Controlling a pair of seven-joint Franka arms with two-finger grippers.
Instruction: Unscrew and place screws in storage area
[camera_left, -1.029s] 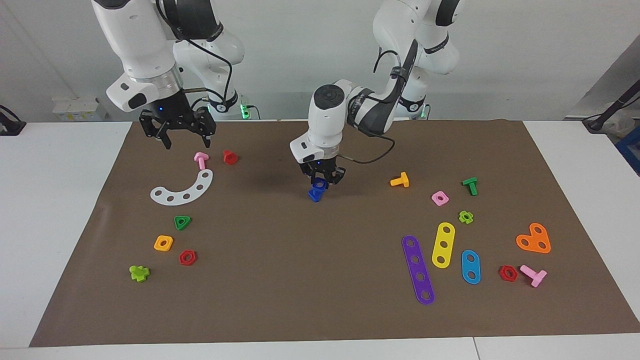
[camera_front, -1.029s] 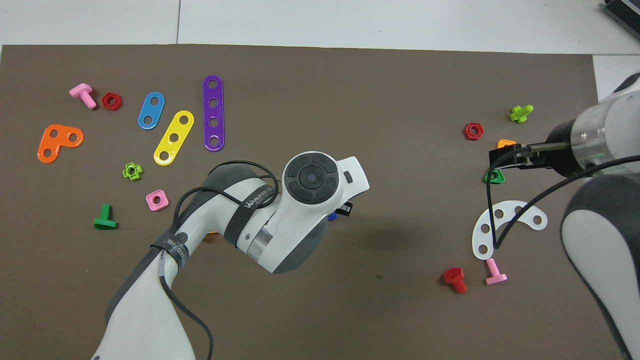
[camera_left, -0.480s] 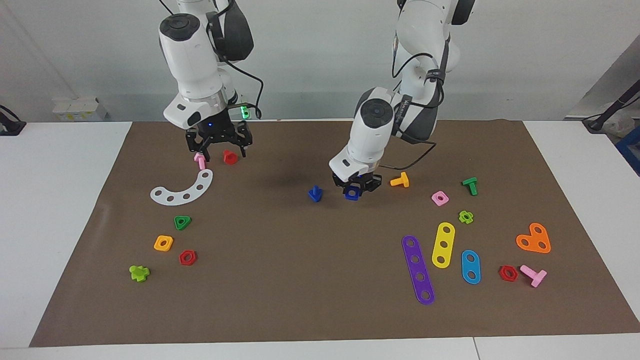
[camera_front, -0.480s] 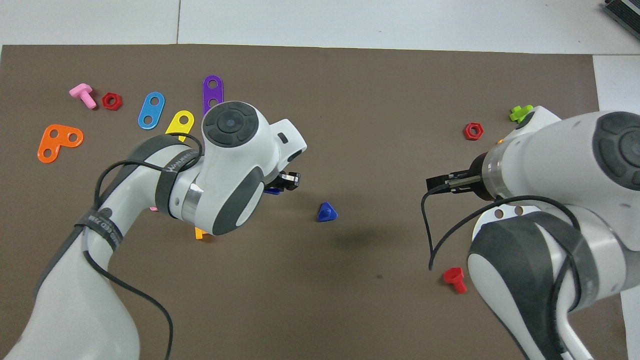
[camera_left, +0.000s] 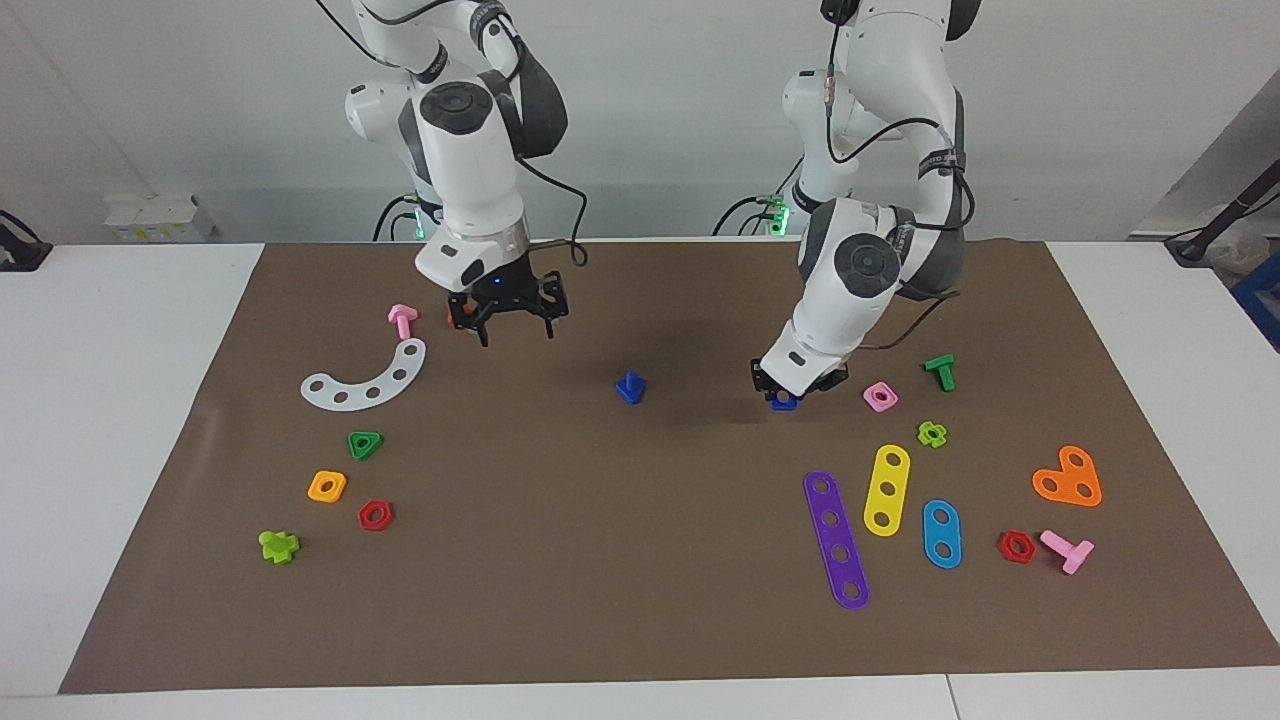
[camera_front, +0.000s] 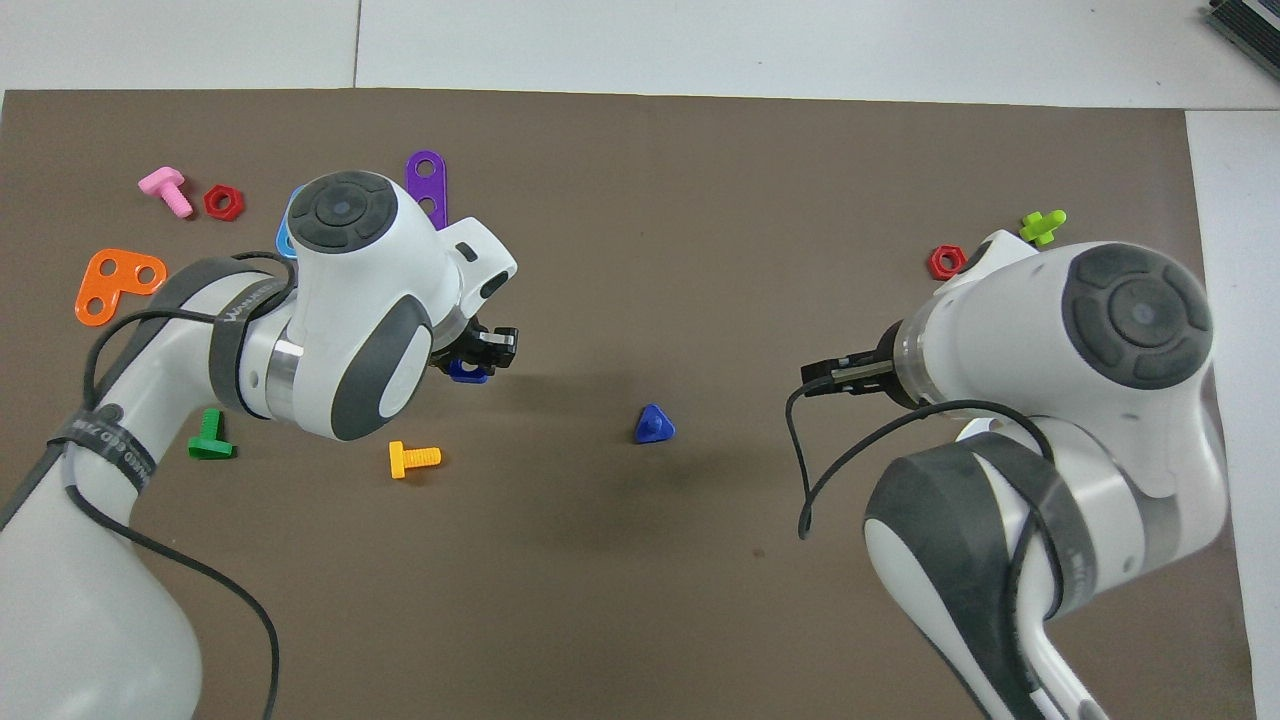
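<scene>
Facing view: the blue screw (camera_left: 630, 387) is lying unscrewed at frame centre on the brown surface (camera_left: 600, 560). A blue square nut (camera_left: 784, 401) is being gripped by the left gripper (camera_left: 793, 392) at centre right. The right gripper (camera_left: 508, 318), jaws wide, is being held at upper left; picking the screw up seems next.

A small dark-blue screw (camera_left: 630, 387) lies alone near the middle of the frame on the brown mat (camera_left: 600, 560). It rests on its flat triangular head (camera_front: 655, 427) with the short stubby shank pointing up, free of the square nut, nothing touching it.
</scene>
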